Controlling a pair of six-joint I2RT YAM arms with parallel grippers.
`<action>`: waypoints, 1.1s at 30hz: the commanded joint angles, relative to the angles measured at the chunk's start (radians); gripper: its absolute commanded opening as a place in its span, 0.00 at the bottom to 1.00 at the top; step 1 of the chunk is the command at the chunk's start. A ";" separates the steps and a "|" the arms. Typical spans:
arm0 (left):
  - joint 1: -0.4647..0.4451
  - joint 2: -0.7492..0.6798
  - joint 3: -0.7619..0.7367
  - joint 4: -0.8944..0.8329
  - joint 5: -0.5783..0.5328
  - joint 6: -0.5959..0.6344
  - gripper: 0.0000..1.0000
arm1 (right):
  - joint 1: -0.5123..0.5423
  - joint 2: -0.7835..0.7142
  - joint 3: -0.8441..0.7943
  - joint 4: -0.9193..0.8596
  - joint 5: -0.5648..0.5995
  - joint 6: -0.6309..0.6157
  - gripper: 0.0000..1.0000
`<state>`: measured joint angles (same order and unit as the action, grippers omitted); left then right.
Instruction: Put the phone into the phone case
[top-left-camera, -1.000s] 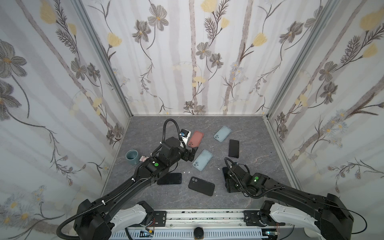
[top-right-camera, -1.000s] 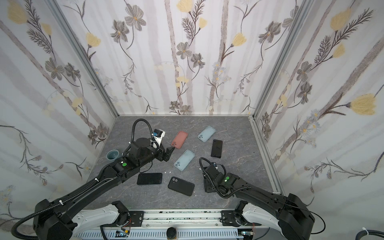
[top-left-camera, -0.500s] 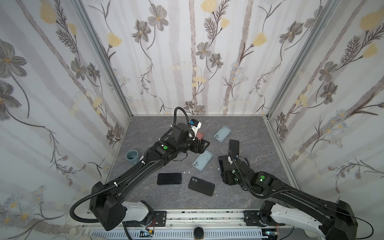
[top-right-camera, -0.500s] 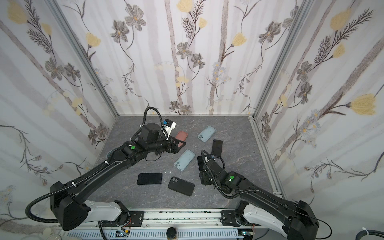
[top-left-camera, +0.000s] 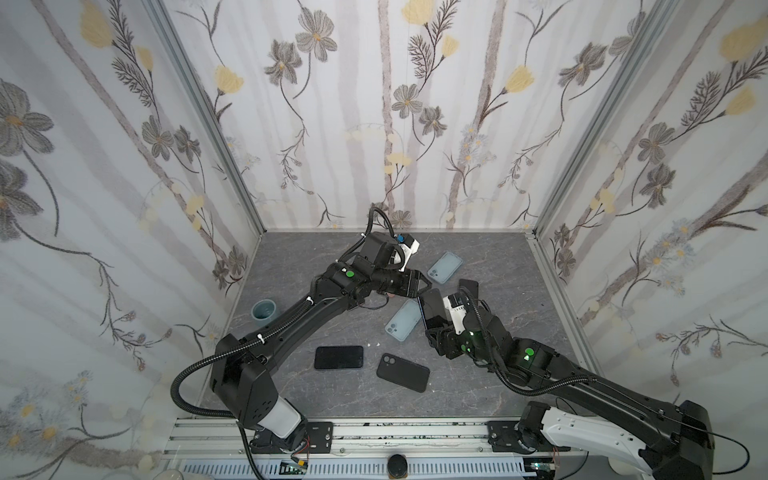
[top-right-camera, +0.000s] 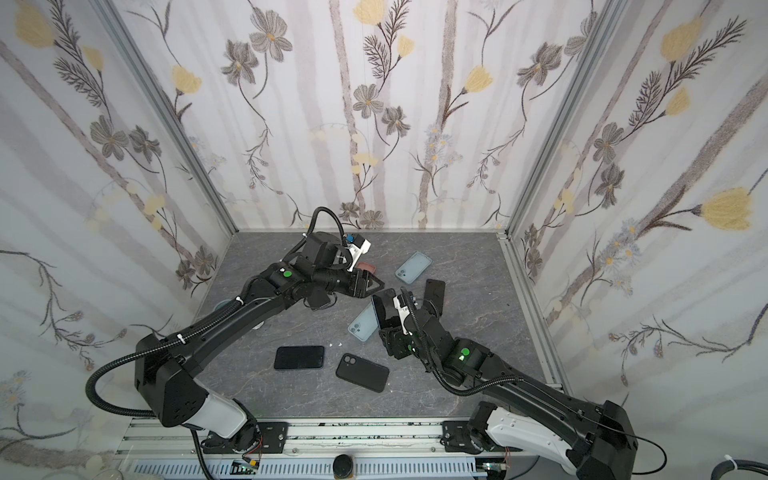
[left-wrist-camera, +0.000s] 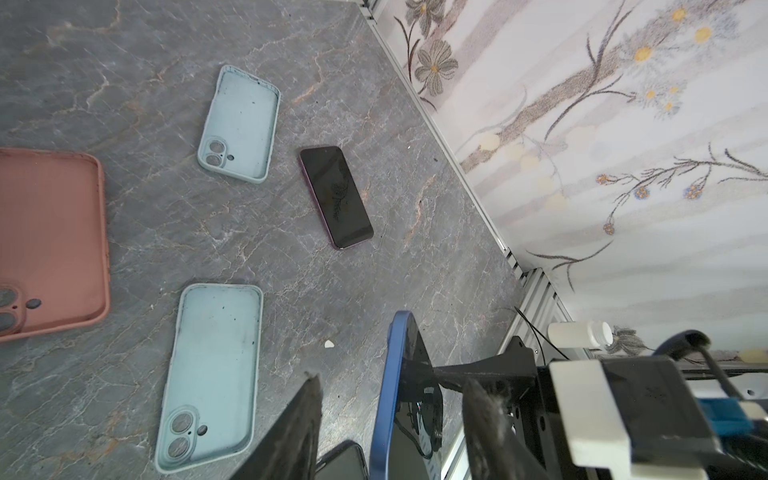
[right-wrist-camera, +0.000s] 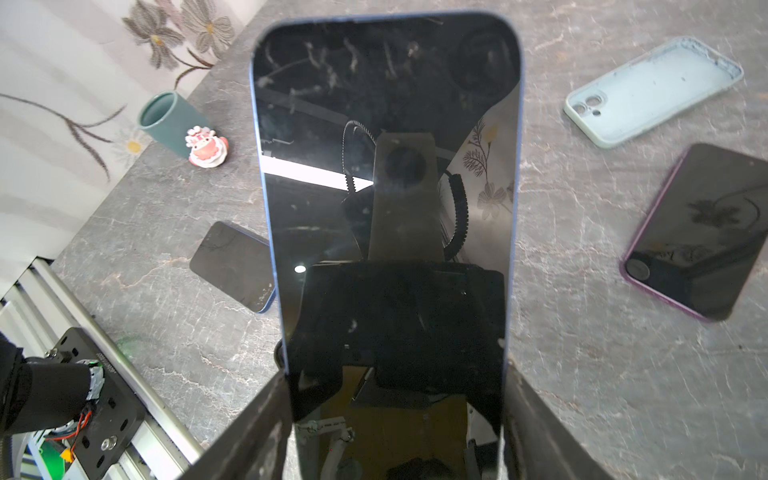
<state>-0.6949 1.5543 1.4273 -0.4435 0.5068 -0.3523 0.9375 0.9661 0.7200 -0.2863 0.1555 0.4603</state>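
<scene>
1. Right jaws are clamped on the blue-edged phone (right-wrist-camera: 386, 166), with one of the fingers (right-wrist-camera: 249, 436) on each long edge near its lower end. The screen is dark and faces the right wrist camera.
2. Left jaws are spread, and their fingers (left-wrist-camera: 307, 419) straddle the upper part of that same phone. There's a clear gap on one side. On the other side I honestly can't tell if it touches.
3. So the phone is held on end in the air, a bit tilted, above mid-counter (top-left-camera: 478, 374) between the two arms.
4. Below it on the counter lies the nearer pale blue case (top-left-camera: 404, 321), open side up.
5. Further out there's a second pale blue case (left-wrist-camera: 239, 124), a pink case (left-wrist-camera: 50, 241) and a purple-edged phone (left-wrist-camera: 336, 197), all lying flat and apart from each other.
6. Toward the front sit a black phone (top-left-camera: 338, 357), screen up, and a black slab (top-left-camera: 402, 372), camera side up (phone or case, can't tell).
7. Over by the left wall are a teal cup (right-wrist-camera: 166, 120) and, just beside it, a little pink figurine (right-wrist-camera: 206, 147).
</scene>
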 joint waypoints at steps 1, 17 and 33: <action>0.003 0.006 0.010 -0.038 0.050 -0.010 0.46 | 0.014 0.003 0.012 0.084 0.019 -0.025 0.34; 0.003 -0.011 -0.005 -0.091 0.076 0.019 0.20 | 0.048 0.031 0.054 0.064 0.085 -0.025 0.35; 0.029 -0.046 0.003 -0.047 0.072 -0.031 0.00 | 0.067 0.003 0.083 0.048 0.204 -0.007 0.55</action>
<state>-0.6796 1.5242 1.4246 -0.5079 0.6216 -0.3473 1.0042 0.9840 0.7830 -0.2813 0.2535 0.4431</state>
